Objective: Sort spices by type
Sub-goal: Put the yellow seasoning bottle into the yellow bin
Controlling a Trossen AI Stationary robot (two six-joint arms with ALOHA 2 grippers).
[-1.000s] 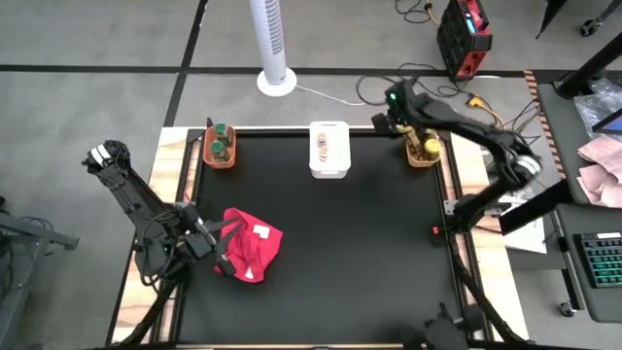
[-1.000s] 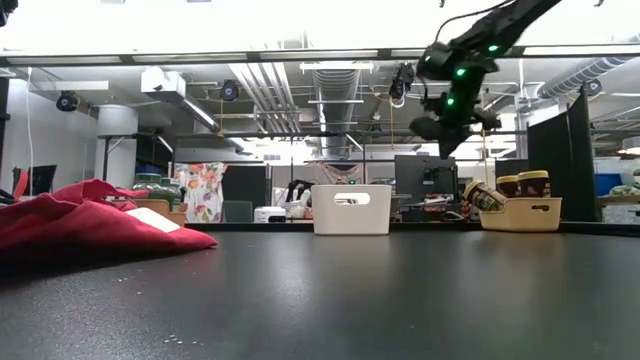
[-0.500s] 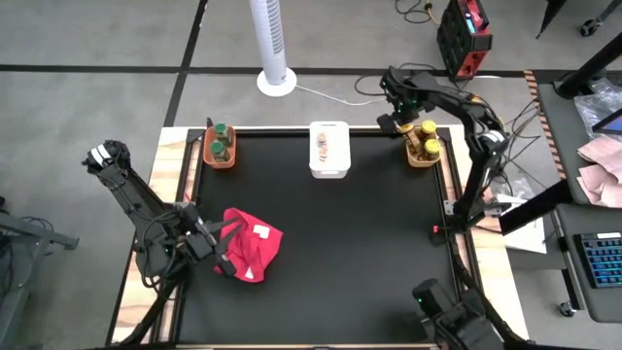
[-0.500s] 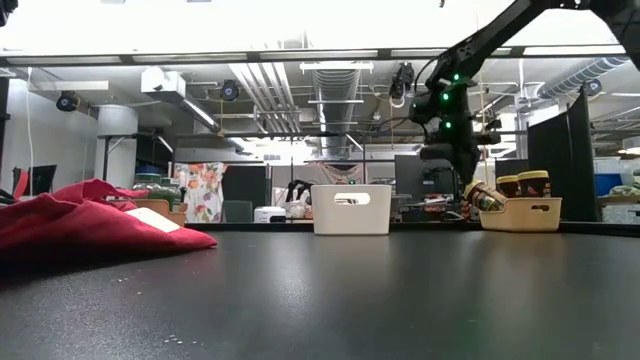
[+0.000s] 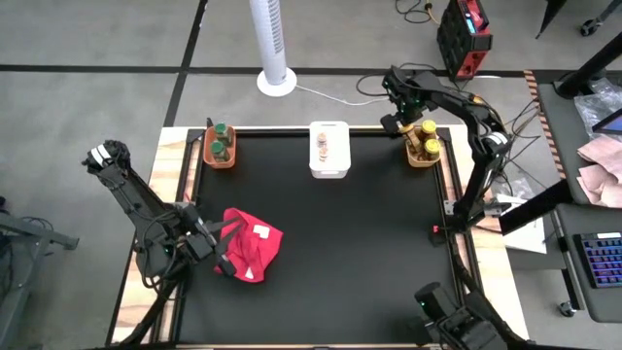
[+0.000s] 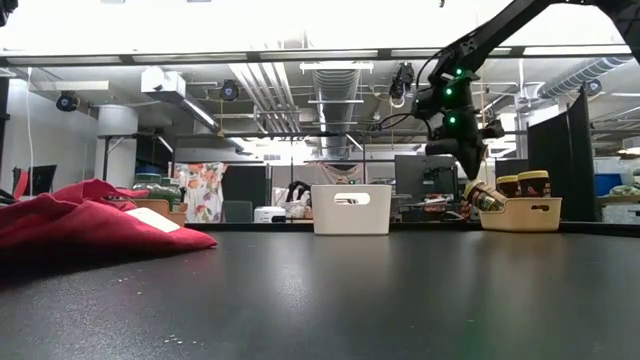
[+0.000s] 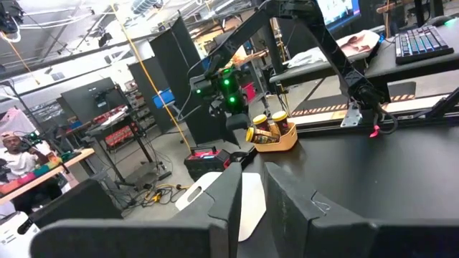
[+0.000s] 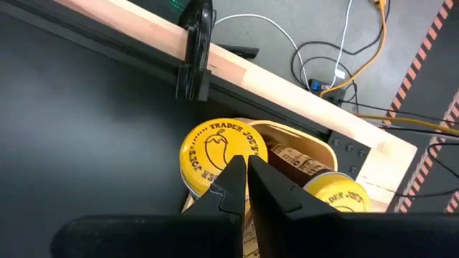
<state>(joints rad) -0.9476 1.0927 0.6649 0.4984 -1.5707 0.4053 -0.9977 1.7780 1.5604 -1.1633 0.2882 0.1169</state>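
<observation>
The right arm (image 5: 466,107) folded back toward the tabletop's far right corner over the last second, its elbow drawing in from beyond the right edge. The right tool (image 5: 401,121), its fingers closed, swung from beside the yellow bin to just above the yellow-lidded jars (image 5: 429,137) in it, at the far edge, and sank lower over them.

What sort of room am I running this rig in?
Most likely a robotics lab or workshop, not a kitchen. The low view shows bare ceiling ducts and monitors on benches behind the table; the high view shows loose cables on the floor and a keyboard at a side desk.
</observation>
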